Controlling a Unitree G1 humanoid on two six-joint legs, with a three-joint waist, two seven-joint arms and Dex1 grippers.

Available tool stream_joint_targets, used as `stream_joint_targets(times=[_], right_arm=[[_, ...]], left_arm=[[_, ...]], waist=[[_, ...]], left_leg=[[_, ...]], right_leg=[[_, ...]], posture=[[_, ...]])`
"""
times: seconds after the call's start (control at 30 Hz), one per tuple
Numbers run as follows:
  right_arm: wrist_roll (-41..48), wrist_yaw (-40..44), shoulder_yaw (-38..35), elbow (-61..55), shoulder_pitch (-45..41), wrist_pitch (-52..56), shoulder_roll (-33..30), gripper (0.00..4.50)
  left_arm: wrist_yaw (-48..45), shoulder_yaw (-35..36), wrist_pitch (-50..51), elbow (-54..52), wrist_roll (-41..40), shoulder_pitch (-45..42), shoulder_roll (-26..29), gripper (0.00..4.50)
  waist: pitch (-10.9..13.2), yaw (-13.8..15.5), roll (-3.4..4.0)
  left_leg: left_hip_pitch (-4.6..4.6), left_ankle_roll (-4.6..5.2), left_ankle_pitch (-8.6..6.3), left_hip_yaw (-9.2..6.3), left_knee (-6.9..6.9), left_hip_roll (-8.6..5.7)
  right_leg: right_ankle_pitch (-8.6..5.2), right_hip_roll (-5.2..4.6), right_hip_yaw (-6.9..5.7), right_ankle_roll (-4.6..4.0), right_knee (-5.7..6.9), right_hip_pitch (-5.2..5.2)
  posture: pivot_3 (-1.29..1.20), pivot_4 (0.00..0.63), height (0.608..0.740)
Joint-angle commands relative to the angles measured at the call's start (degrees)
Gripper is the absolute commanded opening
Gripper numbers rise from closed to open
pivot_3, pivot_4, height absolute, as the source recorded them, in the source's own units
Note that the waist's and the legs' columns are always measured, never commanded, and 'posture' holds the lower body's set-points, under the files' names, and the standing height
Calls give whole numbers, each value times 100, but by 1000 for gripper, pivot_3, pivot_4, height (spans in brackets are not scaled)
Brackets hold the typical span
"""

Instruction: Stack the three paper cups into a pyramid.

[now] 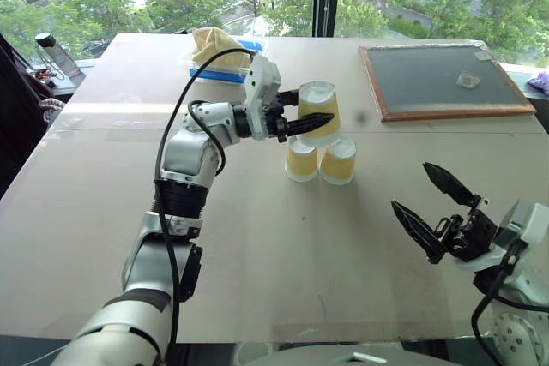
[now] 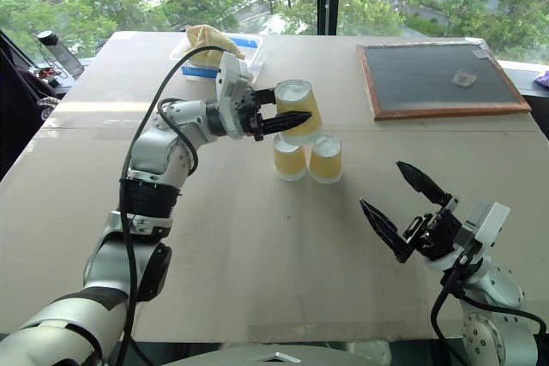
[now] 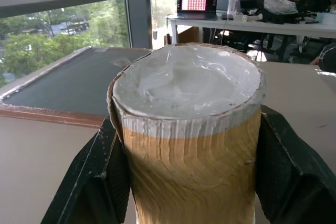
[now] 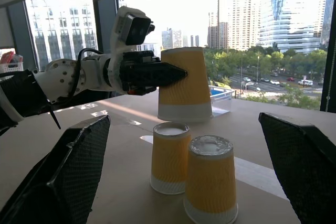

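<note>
Nearest me, my right gripper (image 1: 436,205) hovers over the table's (image 1: 257,255) front right corner, fingers spread wide and empty. Toward the table's middle, two paper cups (image 1: 301,161) (image 1: 338,160) stand upside down, touching side by side. Just above them, my left gripper (image 1: 310,123) is clamped around the third cup (image 1: 318,111), also upside down, held clear of the pair. A framed board (image 1: 442,81) lies near the far right edge.

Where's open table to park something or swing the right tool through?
Bare table between the two standing cups and the right tool; another bare patch left of the left arm. Crowded: the cups under the left tool with its held cup, the framed board, the far tray.
</note>
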Motion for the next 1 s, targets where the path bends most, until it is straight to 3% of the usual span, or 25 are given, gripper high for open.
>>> stream_joint_targets(times=[0.03,0.43,0.97,1.0], right_arm=[[4,-23,25,-197,46,-163,8,4500],[16,-8,126,-200,39,-124,-79,4500],[-23,-28,212,-228,159,-207,-78,4500],[-28,-30,216,-226,158,-209,-79,4500]], left_arm=[[-123,-39,-236,-21,146,-53,4,2829],[-205,-79,-866,648,493,-221,-193,2829],[-420,-63,-807,784,406,-292,-306,2829],[-425,-63,-796,769,408,-283,-306,3125]], waist=[[0,-4,0],[0,0,0],[0,-4,0],[0,-3,0]], left_leg=[[0,0,0,0,-1,0],[0,0,0,-1,-1,0],[0,0,0,-2,0,0],[0,0,0,-2,0,0]], right_leg=[[0,0,0,0,0,-1],[0,1,-1,0,1,-1],[0,1,-1,0,3,-1],[0,1,-1,0,3,-1]], posture=[[0,150,740],[0,150,740],[0,150,740],[0,150,740]])
